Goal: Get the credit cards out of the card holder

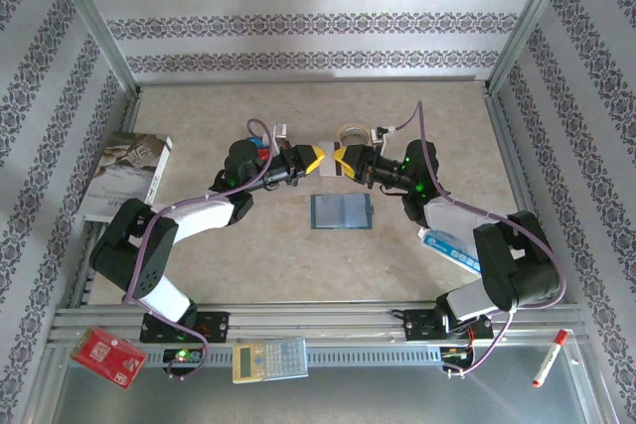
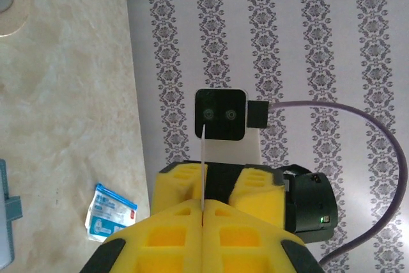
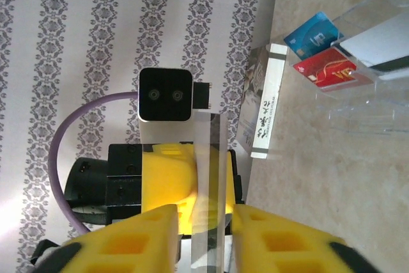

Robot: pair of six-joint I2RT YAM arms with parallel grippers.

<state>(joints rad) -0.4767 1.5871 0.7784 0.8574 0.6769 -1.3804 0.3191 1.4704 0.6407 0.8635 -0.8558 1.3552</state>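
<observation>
both arms meet mid-table, fingertips nose to nose above the surface. left gripper (image 1: 320,158) is clamped on a grey card (image 1: 331,168). in the left wrist view we see the card (image 2: 202,158) edge-on, pinched right in the seam between the yellow pads (image 2: 166,234), no gap.

right gripper (image 1: 342,159) faces it from the other side. in its own wrist view the jaws stand apart with the same card (image 3: 208,158) running up between them. we see clearance on both sides, so we read it as released and not gripping. only the left holds the card.

card holder (image 1: 341,212) lies open and flat on the table (image 1: 248,255), on the near side of the grippers and well apart from both. nothing is touching it. we can't tell from the top view whether any cards sit in its slots.

other cards: a blue card (image 3: 311,35) and a red card (image 3: 326,70) lean side by side in a clear stand (image 3: 358,116), with a pale card (image 3: 377,41) just beside them in the same stand.

also around:
- a blue-and-white packet (image 1: 452,248) by the right arm
- a tape roll (image 1: 353,134) behind the right gripper
- a book (image 1: 124,176) at the left wall
- a red board (image 1: 107,356), calculator (image 1: 268,359) and marker (image 1: 550,357) on the front rail
</observation>
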